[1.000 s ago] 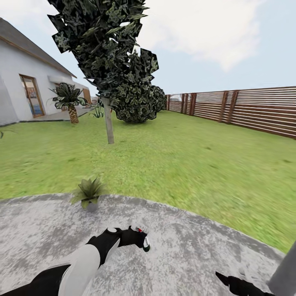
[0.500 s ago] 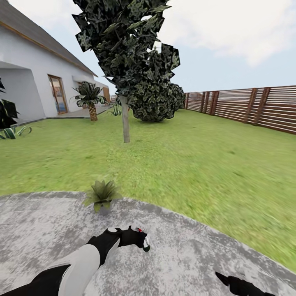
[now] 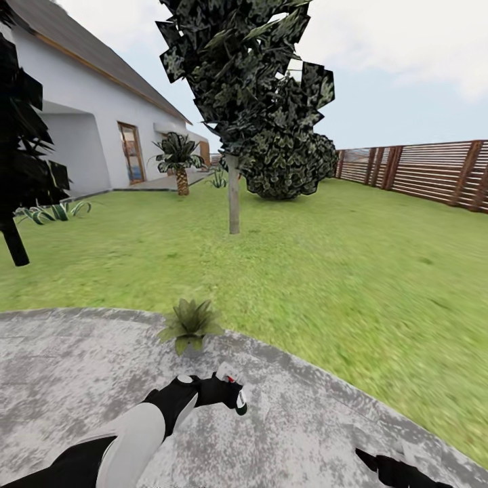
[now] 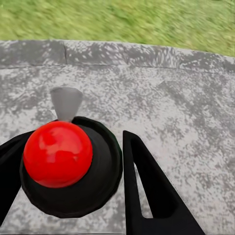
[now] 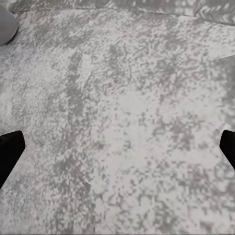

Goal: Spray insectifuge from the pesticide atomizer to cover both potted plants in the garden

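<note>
Just short of the potted plant (image 3: 189, 324), the left gripper (image 4: 73, 166) clamps the atomizer (image 4: 61, 156); the right gripper (image 5: 117, 147) gapes over paving (image 5: 127, 112).

View turned to the left, dark tree (image 3: 17, 149) now at left edge, fence (image 3: 434, 169) less visible

Red-topped black atomizer (image 4: 63, 161), mottled grey paving (image 3: 305, 434), green lawn (image 3: 339, 271)
</note>
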